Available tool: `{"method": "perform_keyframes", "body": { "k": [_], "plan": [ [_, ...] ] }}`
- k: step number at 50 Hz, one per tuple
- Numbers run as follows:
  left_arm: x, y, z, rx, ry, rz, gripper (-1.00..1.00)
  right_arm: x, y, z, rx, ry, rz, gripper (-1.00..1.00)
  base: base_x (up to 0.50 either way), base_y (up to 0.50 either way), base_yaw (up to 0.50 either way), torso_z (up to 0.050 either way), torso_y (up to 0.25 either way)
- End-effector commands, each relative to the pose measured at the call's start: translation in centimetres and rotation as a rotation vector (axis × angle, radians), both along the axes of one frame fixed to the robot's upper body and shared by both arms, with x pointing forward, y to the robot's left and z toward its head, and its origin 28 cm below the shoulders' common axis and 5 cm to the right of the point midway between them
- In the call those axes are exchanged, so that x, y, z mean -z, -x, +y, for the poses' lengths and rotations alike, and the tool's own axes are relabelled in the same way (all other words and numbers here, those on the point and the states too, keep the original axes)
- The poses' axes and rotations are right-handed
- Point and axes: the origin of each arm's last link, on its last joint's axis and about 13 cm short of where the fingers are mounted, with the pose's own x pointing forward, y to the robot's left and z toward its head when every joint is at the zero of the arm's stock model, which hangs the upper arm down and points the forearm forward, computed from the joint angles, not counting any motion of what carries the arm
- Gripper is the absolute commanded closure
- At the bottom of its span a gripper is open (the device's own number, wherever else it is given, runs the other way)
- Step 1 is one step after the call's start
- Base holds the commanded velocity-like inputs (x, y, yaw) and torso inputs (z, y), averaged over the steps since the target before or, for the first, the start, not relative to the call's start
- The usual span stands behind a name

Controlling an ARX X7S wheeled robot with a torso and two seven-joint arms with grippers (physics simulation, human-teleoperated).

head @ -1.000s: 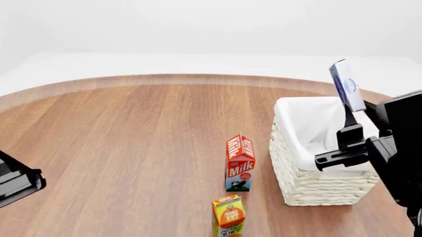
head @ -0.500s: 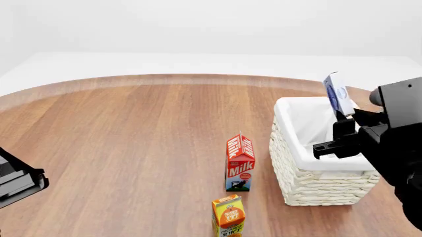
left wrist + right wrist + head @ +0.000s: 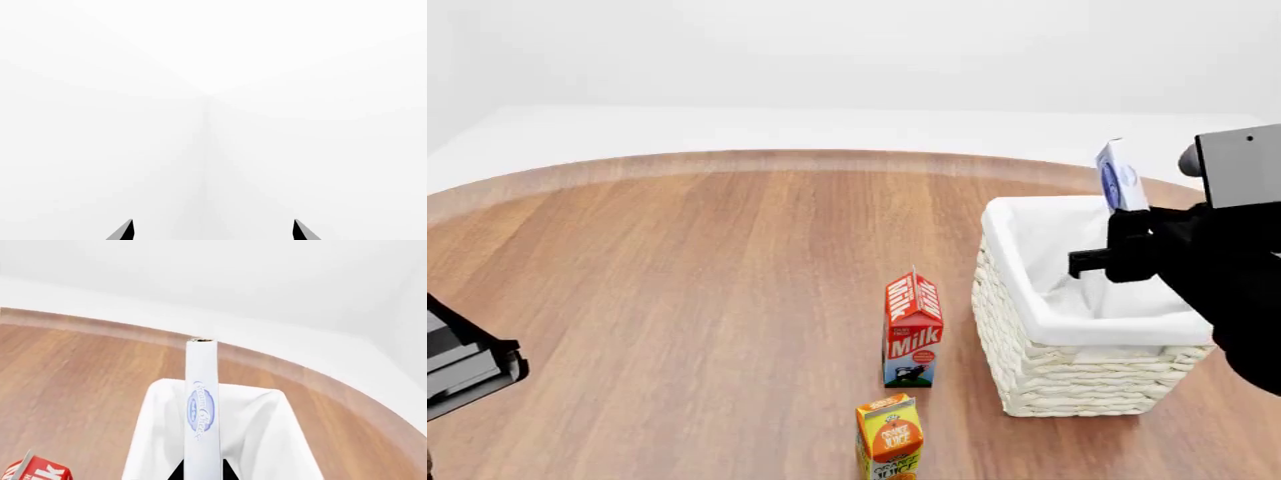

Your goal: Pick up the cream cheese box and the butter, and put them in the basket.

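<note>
The right gripper [image 3: 1124,235] is clamped on the cream cheese box [image 3: 1120,176], held upright on edge above the basket [image 3: 1028,300]. The box seems light, stiff and likely slick, so pinching its 2 broad faces suits it. The left gripper [image 3: 212,231] hangs parted and empty.

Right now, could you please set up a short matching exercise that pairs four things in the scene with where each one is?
Things:
1. cream cheese box
2. milk carton
3. orange juice carton
4. basket

Places:
A. standing on the table just left of the basket
B. on the table at the right side of the head view
C. held in the right hand above the basket
D. nearest the bottom edge of the head view

Pairs: 1-C, 2-A, 3-D, 4-B
</note>
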Motion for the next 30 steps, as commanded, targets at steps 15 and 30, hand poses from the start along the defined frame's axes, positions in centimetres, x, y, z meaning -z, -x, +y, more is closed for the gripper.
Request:
{"method": "perform_keyframes", "body": {
  "k": [15, 30],
  "plan": [
    [0.2, 0.0, 0.3, -0.02, -0.006, 0.007, -1.0, 0.8, -3.8, 0.0, 0.0, 0.023, 0.03, 1.0, 0.0, 0.0, 0.0, 0.0, 0.001],
    [0.2, 0.0, 0.3, -0.019, -0.007, 0.009, -1.0, 1.1, -4.9, -0.4, 0.038, 0.032, 0.053, 1.0, 0.0, 0.0, 0.0, 0.001, 0.001]
  ]
}}
